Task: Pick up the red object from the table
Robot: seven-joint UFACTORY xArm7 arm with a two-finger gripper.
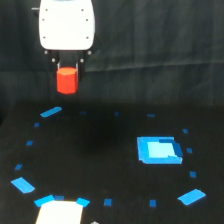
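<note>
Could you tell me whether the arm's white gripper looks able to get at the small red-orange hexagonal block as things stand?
Yes, apparently it already has: the white gripper looks shut on the small red-orange hexagonal block, which hangs above the black table, with nothing in the way.

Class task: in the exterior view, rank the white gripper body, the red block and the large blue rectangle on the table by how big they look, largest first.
1. White gripper body
2. Large blue rectangle
3. Red block

This is apparent size only; their distances from the camera may differ, so the true order is unsure.
</note>
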